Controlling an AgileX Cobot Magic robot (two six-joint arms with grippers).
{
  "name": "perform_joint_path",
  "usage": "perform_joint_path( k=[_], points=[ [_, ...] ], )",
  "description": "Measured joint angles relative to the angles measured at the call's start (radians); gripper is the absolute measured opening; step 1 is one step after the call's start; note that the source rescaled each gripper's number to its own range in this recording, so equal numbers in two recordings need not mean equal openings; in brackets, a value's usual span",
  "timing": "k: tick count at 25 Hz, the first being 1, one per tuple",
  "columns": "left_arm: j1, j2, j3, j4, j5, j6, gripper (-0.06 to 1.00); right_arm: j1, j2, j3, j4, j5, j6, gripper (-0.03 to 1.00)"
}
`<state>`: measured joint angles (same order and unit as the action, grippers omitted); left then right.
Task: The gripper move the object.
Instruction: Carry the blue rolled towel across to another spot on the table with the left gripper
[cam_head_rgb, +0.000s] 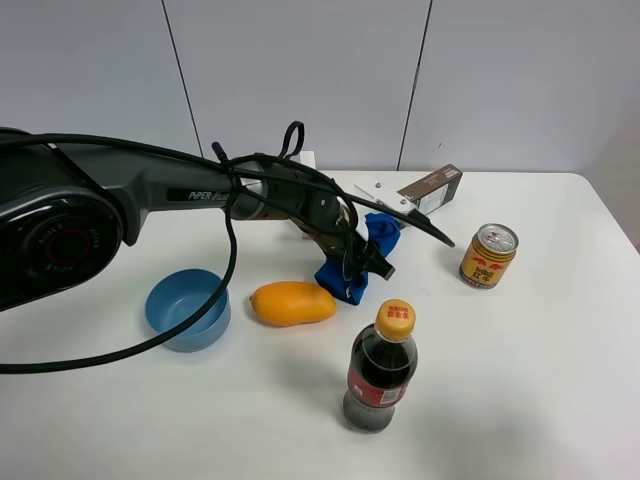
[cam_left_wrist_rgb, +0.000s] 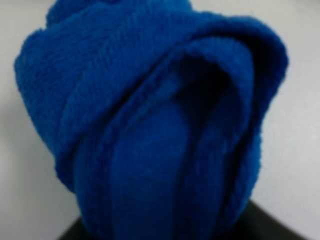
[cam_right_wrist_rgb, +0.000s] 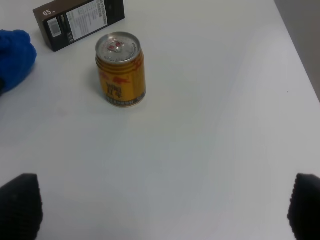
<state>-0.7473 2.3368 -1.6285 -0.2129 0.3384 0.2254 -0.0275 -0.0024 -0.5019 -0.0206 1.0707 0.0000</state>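
Note:
A blue cloth (cam_head_rgb: 372, 245) lies bunched near the middle of the white table (cam_head_rgb: 540, 350). My left gripper (cam_head_rgb: 357, 266) reaches in from the left and is down on it, shut on its folds. The cloth fills the left wrist view (cam_left_wrist_rgb: 150, 115) and hides the fingers. Its edge also shows in the right wrist view (cam_right_wrist_rgb: 14, 57). My right gripper (cam_right_wrist_rgb: 162, 207) is open and empty above bare table. Only its two dark fingertips (cam_right_wrist_rgb: 20, 205) show, and it is out of the exterior high view.
An orange mango (cam_head_rgb: 292, 303) and a blue bowl (cam_head_rgb: 187, 308) lie left of the cloth. A cola bottle (cam_head_rgb: 381, 368) stands in front. A gold can (cam_head_rgb: 488, 256) (cam_right_wrist_rgb: 120, 69) stands to the right. A brown box (cam_head_rgb: 432, 189) (cam_right_wrist_rgb: 80, 20) lies behind.

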Motion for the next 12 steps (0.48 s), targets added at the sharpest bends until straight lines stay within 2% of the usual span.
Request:
perform_joint_path(
  k=[1,3,4,5,7,12],
  points=[
    [0.0,0.0,0.0,0.001,-0.002,-0.009,0.26,0.0,0.0,0.0,0.0,0.0,0.0,1.0],
    [0.0,0.0,0.0,0.001,-0.024,-0.046,0.65,0.0,0.0,0.0,0.0,0.0,0.0,1.0],
    [0.0,0.0,0.0,0.0,-0.034,-0.066,0.81,0.0,0.0,0.0,0.0,0.0,0.0,1.0],
    [0.0,0.0,0.0,0.0,-0.042,-0.087,0.89,0.0,0.0,0.0,0.0,0.0,0.0,1.0],
    [0.0,0.0,0.0,0.001,-0.052,-0.113,0.96,0.0,0.0,0.0,0.0,0.0,0.0,1.0],
    [0.0,-0.001,0.0,0.003,-0.048,-0.132,0.99,0.0,0.0,0.0,0.0,0.0,0.0,1.0]
  ],
)
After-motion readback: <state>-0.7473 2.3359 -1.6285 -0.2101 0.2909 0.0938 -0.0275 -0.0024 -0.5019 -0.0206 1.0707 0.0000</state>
